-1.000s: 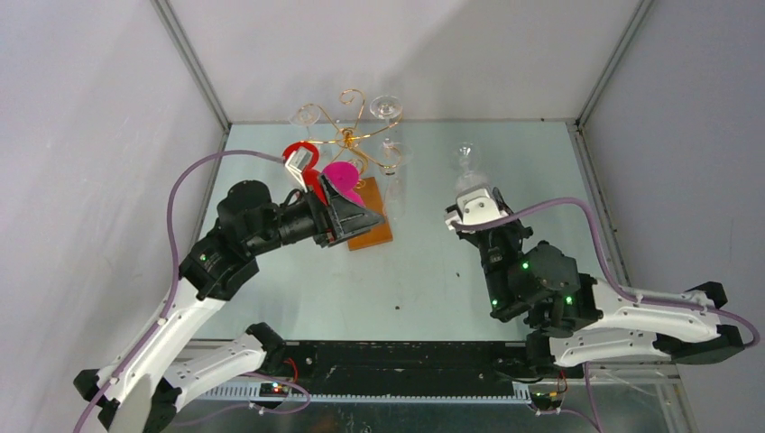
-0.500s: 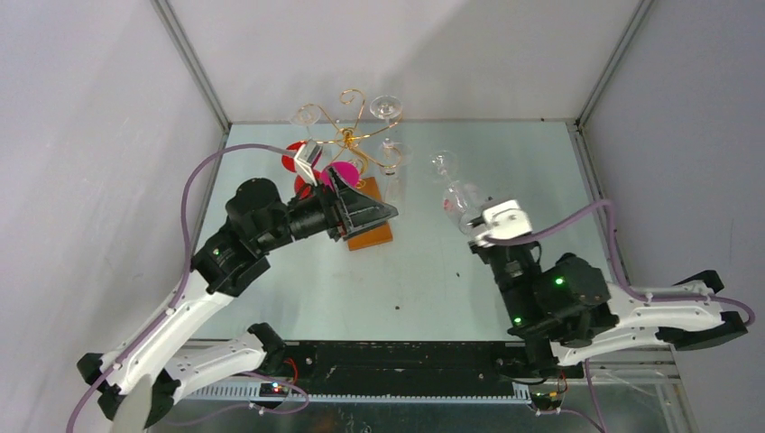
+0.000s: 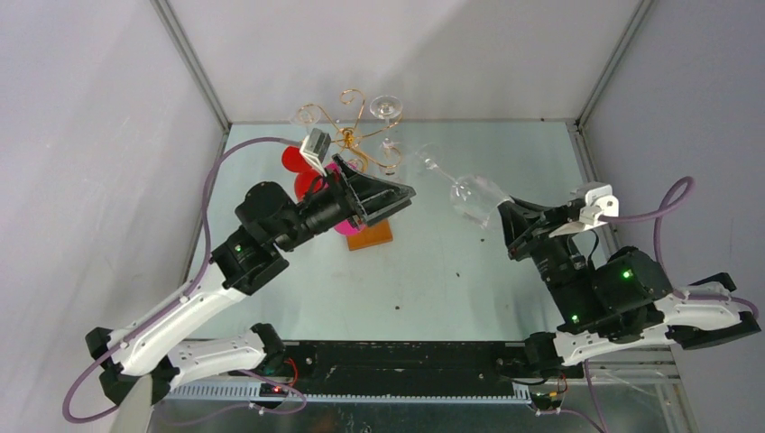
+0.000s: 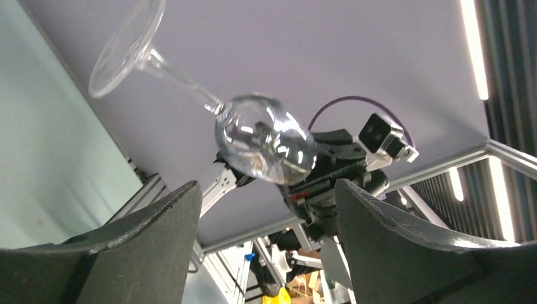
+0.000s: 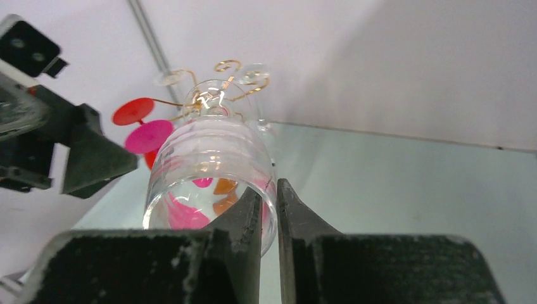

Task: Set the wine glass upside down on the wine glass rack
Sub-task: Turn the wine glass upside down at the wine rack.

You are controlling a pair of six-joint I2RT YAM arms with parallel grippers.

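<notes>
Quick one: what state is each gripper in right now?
Left gripper: open, holding nothing.
Right gripper: closed on the rim of the wine glass.

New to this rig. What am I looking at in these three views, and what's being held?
Two robot arms are bolted at the near edge of a table. The overhead picture comes from a fixed camera above and behind them. The other two come from a camera on each wrist, so the dark wedges along the bottom are that arm's own fingers. On the table stands the wine glass rack, gold wire on a wooden base, with clear glasses on it. Red and pink discs show beside it. The right tool is shut on the rim of the wine glass, holding it tilted in the air. The left tool is open and empty, facing that glass.
</notes>
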